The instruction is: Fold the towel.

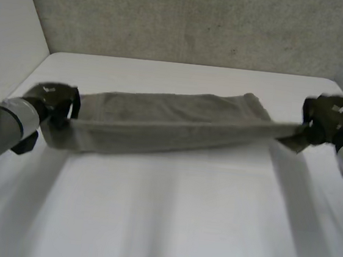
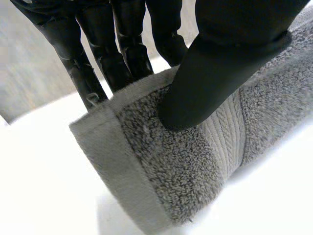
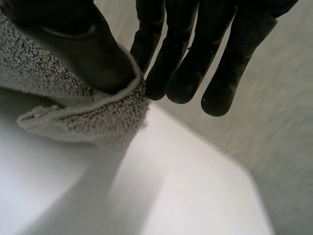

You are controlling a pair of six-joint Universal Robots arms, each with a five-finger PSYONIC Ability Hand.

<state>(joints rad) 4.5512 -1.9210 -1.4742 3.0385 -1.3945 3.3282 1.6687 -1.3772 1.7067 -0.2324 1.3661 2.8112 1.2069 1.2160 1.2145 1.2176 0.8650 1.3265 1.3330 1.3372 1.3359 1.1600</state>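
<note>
A grey towel (image 1: pixel 166 125) hangs stretched in a long band between my two hands above the white table (image 1: pixel 168 220). My left hand (image 1: pixel 55 101) grips the towel's left end; in the left wrist view its thumb (image 2: pixel 215 73) presses the towel (image 2: pixel 181 166) against the fingers (image 2: pixel 98 54) behind the hem. My right hand (image 1: pixel 329 120) holds the right end; in the right wrist view the thumb (image 3: pixel 88 49) pinches the towel's corner (image 3: pixel 98 115) against the fingers (image 3: pixel 181 54).
A grey wall (image 1: pixel 201 21) rises behind the table's far edge. A white panel (image 1: pixel 11 19) stands at the left. The table's rounded far corner (image 3: pixel 244 171) lies beyond my right hand.
</note>
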